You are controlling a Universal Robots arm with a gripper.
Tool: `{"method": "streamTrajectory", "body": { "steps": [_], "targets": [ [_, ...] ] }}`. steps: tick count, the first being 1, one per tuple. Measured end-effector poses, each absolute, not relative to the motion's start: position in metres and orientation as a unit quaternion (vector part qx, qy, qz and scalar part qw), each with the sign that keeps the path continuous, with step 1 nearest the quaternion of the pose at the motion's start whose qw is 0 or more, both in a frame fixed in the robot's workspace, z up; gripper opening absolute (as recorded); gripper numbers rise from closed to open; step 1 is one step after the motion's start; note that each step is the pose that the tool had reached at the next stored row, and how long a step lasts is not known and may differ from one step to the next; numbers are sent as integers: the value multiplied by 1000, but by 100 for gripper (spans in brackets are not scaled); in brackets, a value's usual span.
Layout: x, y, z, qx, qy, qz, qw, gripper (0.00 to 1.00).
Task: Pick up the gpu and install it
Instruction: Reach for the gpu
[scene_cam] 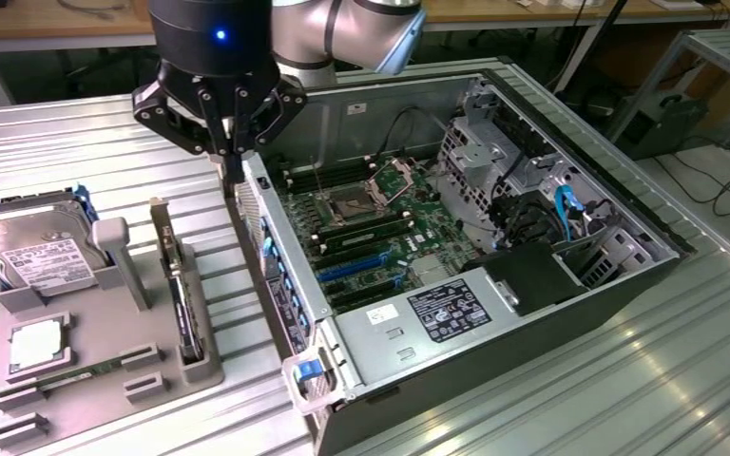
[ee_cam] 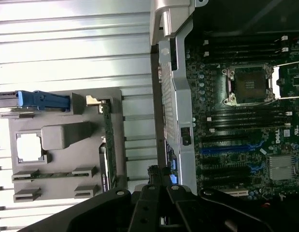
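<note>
Exterior, jaws: the gripper (scene_cam: 228, 163) hangs over the rear corner of the open case (scene_cam: 593, 304), jaws clenched on nothing.
Exterior, gpu: the gpu (scene_cam: 185, 304) stands on edge in the grey holder (scene_cam: 111, 380) on the bench (scene_cam: 111, 152), just beside the case.
Exterior, line-up: the card sits below the jaws, toward the camera and slightly to the exterior view's left. Its long axis runs alongside the case wall.
Exterior, writing: there's a white label on the hard drive (scene_cam: 35, 252) and a black-printed one on the power supply (scene_cam: 448, 313), both too small to read.
Wrist, jaws: pinched together and empty.
Wrist, gpu: seen edge-on in its slot, between the holder's other parts and the case.
Wrist, writing: white print on the motherboard (ee_cam: 236, 145), not legible.
</note>
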State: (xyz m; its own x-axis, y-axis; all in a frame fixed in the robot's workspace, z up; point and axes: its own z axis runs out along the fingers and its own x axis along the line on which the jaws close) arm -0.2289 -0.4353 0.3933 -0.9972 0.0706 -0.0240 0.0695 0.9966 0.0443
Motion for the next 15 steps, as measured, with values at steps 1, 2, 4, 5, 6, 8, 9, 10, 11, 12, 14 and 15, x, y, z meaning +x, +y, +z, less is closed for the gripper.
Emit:
{"method": "streamTrajectory", "body": {
  "steps": [1,2,4,5,6,8,9,10,11,12,14,15],
  "targets": [
    [-230,-436,393,35,999,22,13,11],
    [-231,-436,393,35,999,22,13,11],
    [-233,-437,393,35,999,22,13,11],
    [-234,-438,393,35,999,22,13,11],
    [-235,-438,393,35,999,22,13,11],
    [-236,-439,393,35,999,22,13,11],
    [-237,-439,393,35,999,22,13,11],
    [-238,-440,393,35,999,22,13,11],
    [-238,-440,393,35,999,22,13,11],
    [-239,-441,393,35,999,22,13,11],
    [-240,-441,393,35,999,22,13,11],
    [-241,-442,393,35,999,22,13,11]
  ]
}}
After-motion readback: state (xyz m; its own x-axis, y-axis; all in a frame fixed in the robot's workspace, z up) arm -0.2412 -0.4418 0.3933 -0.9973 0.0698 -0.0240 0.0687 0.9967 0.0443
